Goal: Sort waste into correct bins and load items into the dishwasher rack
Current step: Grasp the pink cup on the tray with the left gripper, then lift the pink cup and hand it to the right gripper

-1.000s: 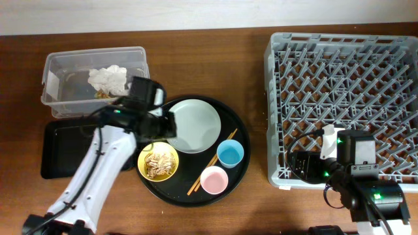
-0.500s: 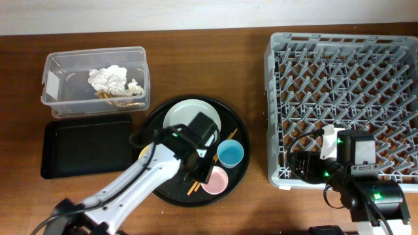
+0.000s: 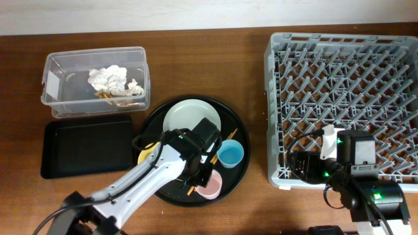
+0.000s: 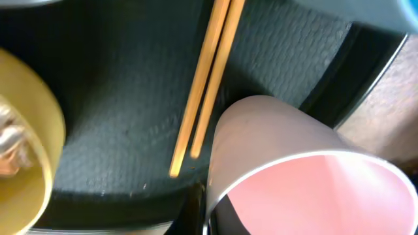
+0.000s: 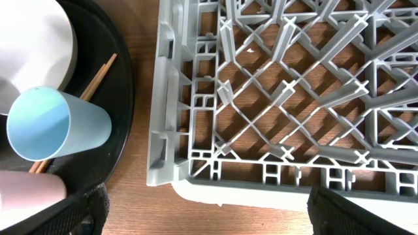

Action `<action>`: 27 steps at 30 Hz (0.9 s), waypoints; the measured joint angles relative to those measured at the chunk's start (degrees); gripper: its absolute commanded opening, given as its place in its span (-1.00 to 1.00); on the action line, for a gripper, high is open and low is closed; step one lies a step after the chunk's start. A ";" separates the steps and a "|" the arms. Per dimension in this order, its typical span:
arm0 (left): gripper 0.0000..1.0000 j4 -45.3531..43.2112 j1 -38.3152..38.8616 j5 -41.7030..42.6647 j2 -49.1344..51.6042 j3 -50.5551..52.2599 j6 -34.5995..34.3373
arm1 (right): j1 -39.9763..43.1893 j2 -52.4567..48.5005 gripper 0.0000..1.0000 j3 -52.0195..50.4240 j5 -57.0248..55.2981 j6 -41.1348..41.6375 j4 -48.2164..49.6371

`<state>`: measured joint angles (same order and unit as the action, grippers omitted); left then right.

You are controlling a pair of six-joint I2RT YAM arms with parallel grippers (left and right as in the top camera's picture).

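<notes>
Nearest, under my left gripper [image 3: 201, 173]: the pink cup [image 4: 287, 163], mouth up at the front edge of the round black tray [image 3: 243, 140]. This gripper's fingers are together, though the wrist view barely shows them. I judge the cup light, rigid and smooth-walled, so slippery, and best pinched across the rim, one finger inside. Just beside it: the chopsticks [image 4: 206, 85], lying flat and paired, thin and likely to roll or split apart, with little room beneath for a finger. Left of those: the yellow bowl [image 4: 26, 130] with food scraps inside. Beyond: the blue cup [image 3: 230, 154] and the plate [image 3: 186, 116], crowding the tray. Right gripper [image 5: 206, 209]: fingers spread wide, empty, at the near corner of the rack [image 3: 339, 98], which is unloaded. Bare table lies between tray and rack. Farthest: the flat black tray [image 3: 85, 150], and the clear tub [image 3: 95, 52] holding tissue [image 3: 108, 78].
</notes>
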<state>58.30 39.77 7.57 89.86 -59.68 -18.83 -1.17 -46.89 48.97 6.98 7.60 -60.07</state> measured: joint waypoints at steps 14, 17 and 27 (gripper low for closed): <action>-1.00 -27.82 -21.75 34.07 -9.92 -6.08 -0.07 | 0.00 -6.88 0.97 0.07 23.10 1.73 11.10; -1.00 -35.67 -21.90 48.85 -4.68 -6.12 -0.76 | 0.00 -12.55 0.96 0.11 37.16 -3.43 12.15; -1.00 -36.68 -21.90 62.82 1.73 -6.12 -2.29 | 0.00 -19.39 0.97 0.11 61.02 -17.29 23.23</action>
<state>21.63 17.87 70.39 91.59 -65.80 -21.12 -1.17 -66.28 49.08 68.01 -9.69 -36.84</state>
